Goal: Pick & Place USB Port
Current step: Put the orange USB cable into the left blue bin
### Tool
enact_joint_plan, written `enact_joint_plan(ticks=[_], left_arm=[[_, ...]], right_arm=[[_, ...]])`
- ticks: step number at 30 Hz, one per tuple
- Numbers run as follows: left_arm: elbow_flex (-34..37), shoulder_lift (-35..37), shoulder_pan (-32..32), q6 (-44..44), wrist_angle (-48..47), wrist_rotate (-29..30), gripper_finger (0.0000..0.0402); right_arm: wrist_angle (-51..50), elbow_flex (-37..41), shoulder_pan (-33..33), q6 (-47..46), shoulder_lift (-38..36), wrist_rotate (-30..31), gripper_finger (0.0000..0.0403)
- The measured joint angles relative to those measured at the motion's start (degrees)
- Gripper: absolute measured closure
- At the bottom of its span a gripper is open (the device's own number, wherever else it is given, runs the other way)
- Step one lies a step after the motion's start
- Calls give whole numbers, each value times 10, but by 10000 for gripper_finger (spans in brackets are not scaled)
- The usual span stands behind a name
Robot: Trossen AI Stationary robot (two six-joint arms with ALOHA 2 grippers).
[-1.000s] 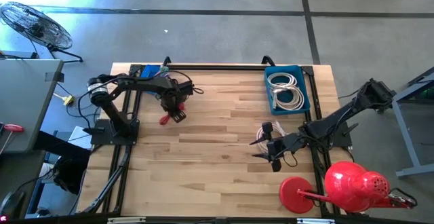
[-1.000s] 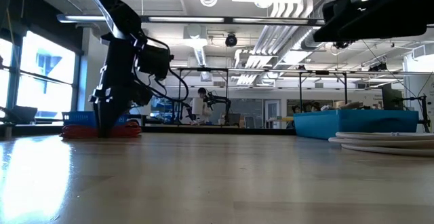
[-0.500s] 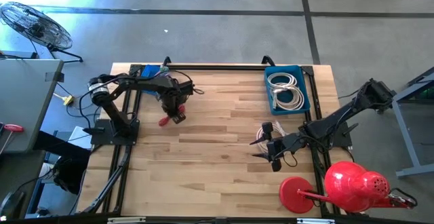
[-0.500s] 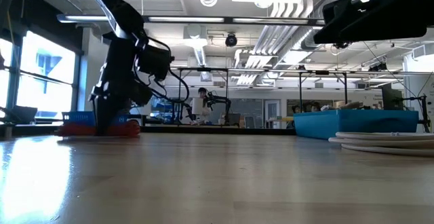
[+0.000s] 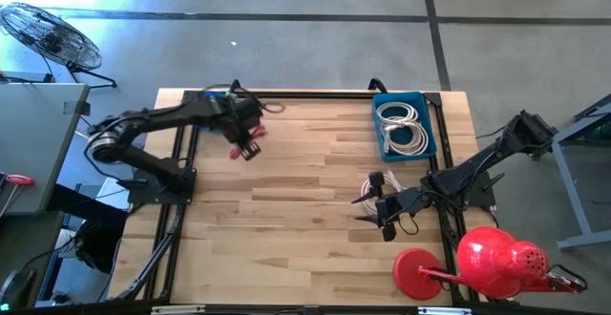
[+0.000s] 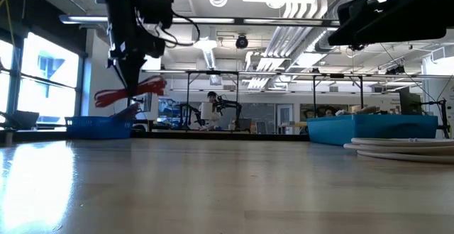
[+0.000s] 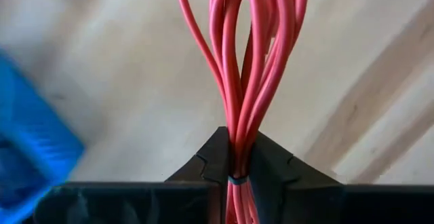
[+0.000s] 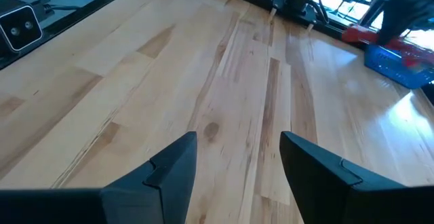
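Observation:
The red cable (image 5: 250, 146), a bundle of thin loops, is off the table in my left gripper (image 5: 246, 139), near the far left part of the table. In the low view the red cable (image 6: 131, 92) hangs in the air under the left gripper (image 6: 130, 85). A blue bin (image 5: 212, 98) sits at the far edge just beyond it. My right gripper (image 5: 380, 218) is open and hovers on the right side, beside a white cable coil (image 5: 370, 189) lying on the table. My left gripper (image 7: 236, 146) is shut on the red cable, pinching several strands of the bundle (image 7: 239, 125) together between its two fingers. The fingers come from above, pointing down. The cable is lifted clear of the table and sticks out to both sides, slightly tilted.
A second blue bin (image 5: 403, 124) holding white cable coils stands at the far right. A red object on a round base (image 5: 482, 262) sits at the near right corner. Black frame rails run along the table's left, far and right edges. Bare wood lies in the middle (image 5: 296, 210).
My left gripper has risen and moved toward the far edge and the blue bin, keeping its hold. The red cable, which lay on the table a second ago, is now lifted clear. The right arm has kept still.

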State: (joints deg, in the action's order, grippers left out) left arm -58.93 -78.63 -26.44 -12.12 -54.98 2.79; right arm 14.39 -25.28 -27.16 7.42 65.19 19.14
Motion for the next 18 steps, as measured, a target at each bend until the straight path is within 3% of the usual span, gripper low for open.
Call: enact_joint_plan(ticks=[6, 18], left_arm=[[-19, 49, -58, 29, -15, 40, 375], [-21, 83, -234, 135, -3, 34, 373]], right_arm=[[-1, 0, 0, 3, 0, 7, 199], [-18, 0, 0, 1, 0, 22, 199]])
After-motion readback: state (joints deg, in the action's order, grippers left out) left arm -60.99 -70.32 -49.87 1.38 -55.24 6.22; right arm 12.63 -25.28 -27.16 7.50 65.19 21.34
